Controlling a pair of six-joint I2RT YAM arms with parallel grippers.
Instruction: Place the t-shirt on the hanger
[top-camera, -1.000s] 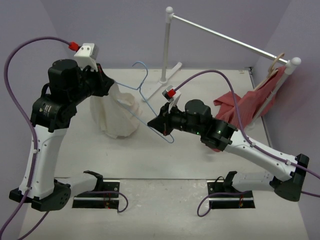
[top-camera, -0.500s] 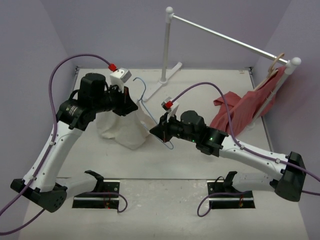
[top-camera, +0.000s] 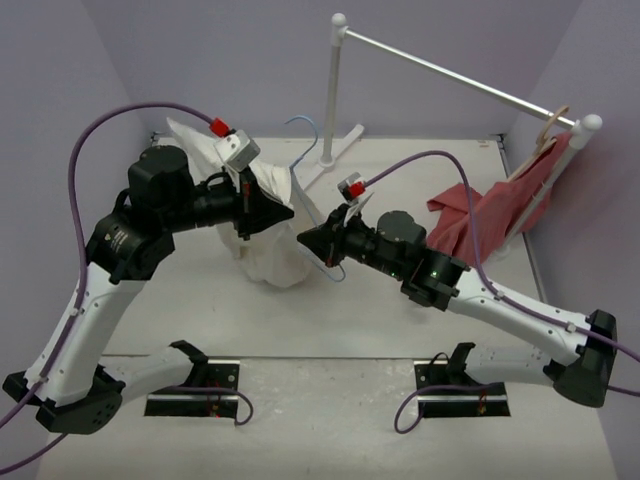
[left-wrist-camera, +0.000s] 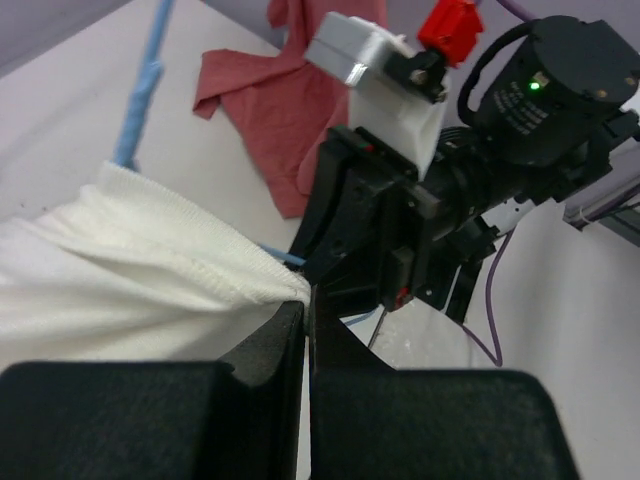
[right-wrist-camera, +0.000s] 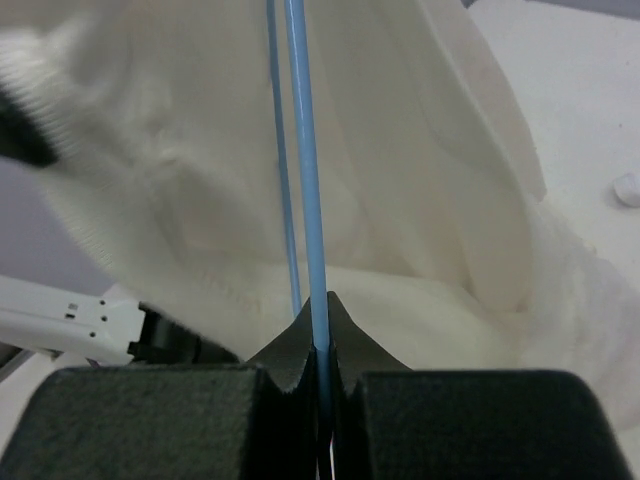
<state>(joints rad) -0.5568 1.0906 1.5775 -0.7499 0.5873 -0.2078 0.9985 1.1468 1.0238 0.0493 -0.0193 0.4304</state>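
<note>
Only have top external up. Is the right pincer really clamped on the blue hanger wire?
Observer: Yes. The right wrist view shows the right pincer shut on the hanger, with the wire pinched between its jaws.
Operator: And the other side?
Observer: The left wrist view shows the left pincer shut on a ribbed hem of the t-shirt.
Operator: Hanger inside the t-shirt?
Observer: The right wrist view shows two blue wire runs bare in front of the white fabric, not covered by it.
</note>
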